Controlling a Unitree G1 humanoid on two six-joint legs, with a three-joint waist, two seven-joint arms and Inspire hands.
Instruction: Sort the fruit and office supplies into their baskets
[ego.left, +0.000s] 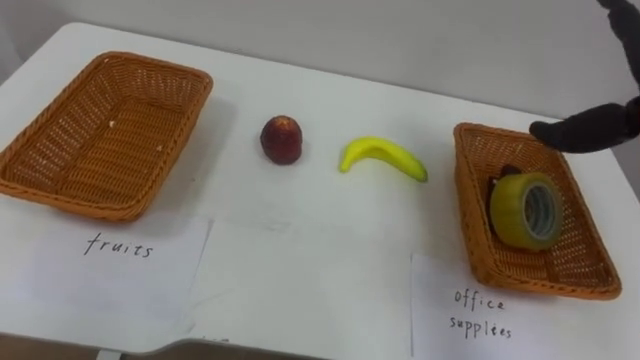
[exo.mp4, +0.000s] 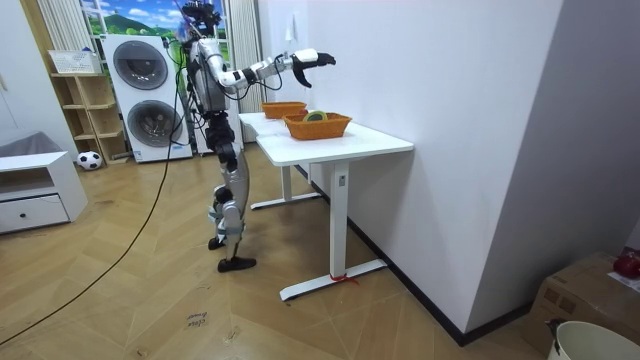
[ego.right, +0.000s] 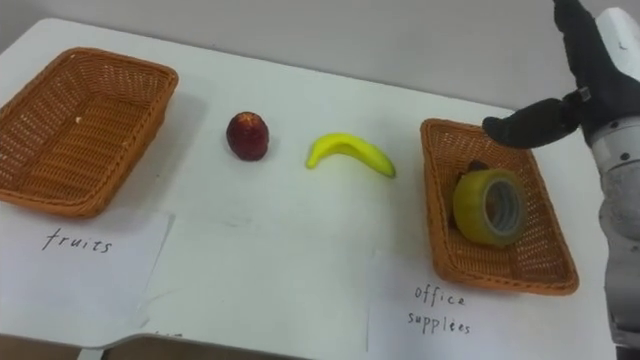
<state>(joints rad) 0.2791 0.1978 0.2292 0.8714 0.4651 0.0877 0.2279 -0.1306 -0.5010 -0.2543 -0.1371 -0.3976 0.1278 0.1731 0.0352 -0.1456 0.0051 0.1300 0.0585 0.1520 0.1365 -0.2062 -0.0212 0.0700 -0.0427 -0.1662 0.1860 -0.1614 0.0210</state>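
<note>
tape roll (ego.right: 487, 207) in office basket (ego.right: 436, 232), right hand (ego.right: 593, 82) hovering above

A dark red apple (ego.left: 281, 139) sits upright on the white table (ego.left: 320, 225) just left of centre. A yellow banana (ego.left: 383, 156) lies flat near its right, ends curving down. The oblong wicker left basket (ego.left: 105, 140) stands at upper left, its woven bottom bare. The wicker right basket (ego.left: 470, 200), at the right edge, holds a yellow-green tape roll (ego.left: 527, 210) tilted on edge, with a small dark item (ego.left: 503, 178) behind it.

Right hand (ego.right: 588, 90) raised, forearm extended forward. Fingers (ego.right: 572, 35) straight, thumb spread sideways, holding nothing
</note>
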